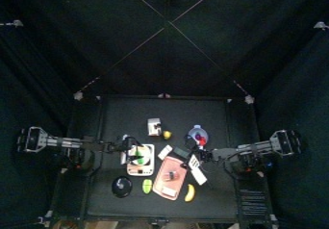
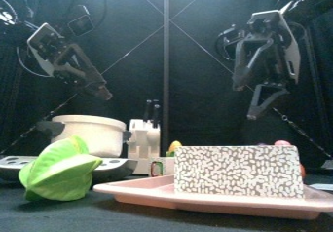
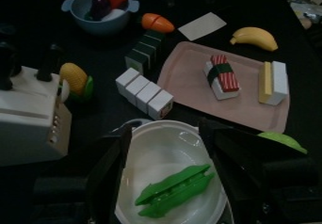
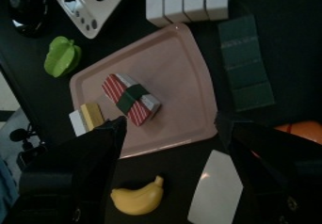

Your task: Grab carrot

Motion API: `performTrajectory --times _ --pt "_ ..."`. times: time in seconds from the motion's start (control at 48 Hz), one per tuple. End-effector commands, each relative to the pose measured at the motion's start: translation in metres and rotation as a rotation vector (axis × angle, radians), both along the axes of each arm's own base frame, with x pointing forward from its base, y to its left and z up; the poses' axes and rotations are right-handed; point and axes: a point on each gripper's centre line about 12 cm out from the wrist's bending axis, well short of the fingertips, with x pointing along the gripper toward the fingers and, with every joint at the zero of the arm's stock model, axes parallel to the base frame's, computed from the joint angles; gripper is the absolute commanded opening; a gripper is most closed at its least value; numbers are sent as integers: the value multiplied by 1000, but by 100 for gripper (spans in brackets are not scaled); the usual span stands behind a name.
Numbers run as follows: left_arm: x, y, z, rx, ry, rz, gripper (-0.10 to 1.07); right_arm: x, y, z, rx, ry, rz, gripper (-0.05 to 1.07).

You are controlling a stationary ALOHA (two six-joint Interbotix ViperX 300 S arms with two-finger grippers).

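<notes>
From the right wrist view, the right gripper (image 4: 170, 176) is seen spread wide and empty above the pink tray (image 4: 189, 63), while the carrot (image 4: 302, 130) waits unreached at right edge, so approach and descent are still needed.

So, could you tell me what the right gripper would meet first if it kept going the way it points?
Probably the pink tray, near the sushi piece; the right gripper hangs open above it, though depth is unclear.
</notes>
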Motion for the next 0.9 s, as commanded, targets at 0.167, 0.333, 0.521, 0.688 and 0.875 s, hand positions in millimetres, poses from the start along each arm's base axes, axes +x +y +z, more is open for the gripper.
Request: performTrajectory --times 0.167,0.333,0.521,0.688,0.875 --pt "5 2 24 9 -75 3 93 -7 -1 5 87 129 -85 104" --pt "3 1 20 7 -66 4 93 -19 -7 4 99 250 -215 104" --pt "1 0 18 3 -60 0 93 -30 -17 -2 33 285 -378 104" --pt "1 0 17 3 -57 0 93 -34 -18 -9 24 262 -477 104" --pt "0 0 16 3 -54 0 93 -45 -17 -27 37 297 -541 104"
